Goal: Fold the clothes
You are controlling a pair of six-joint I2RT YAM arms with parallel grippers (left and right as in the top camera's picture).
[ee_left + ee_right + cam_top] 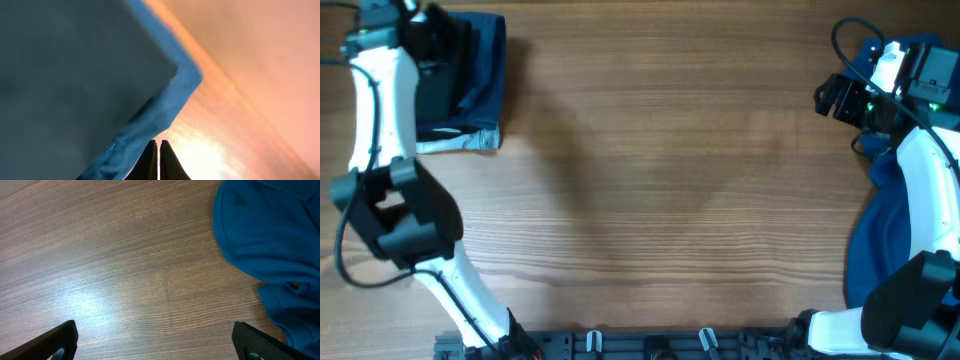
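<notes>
The clothes lie in two places. A folded stack of navy garments (480,70) sits at the table's far left corner, with a pale hem along its near edge. In the left wrist view the stack shows as a dark top layer (75,75) over a blue layer (165,107). My left gripper (159,159) is shut with nothing between its fingers, above the stack near its right edge. A loose bright blue shirt (885,235) is heaped at the right edge. My right gripper (157,342) stands wide open over bare wood, left of the blue shirt (270,235), holding nothing.
The wooden table (670,180) spans the middle between the two piles. My left arm (380,150) covers part of the navy stack. My right arm (925,170) crosses over the blue shirt. The arm bases and a rail (650,345) run along the near edge.
</notes>
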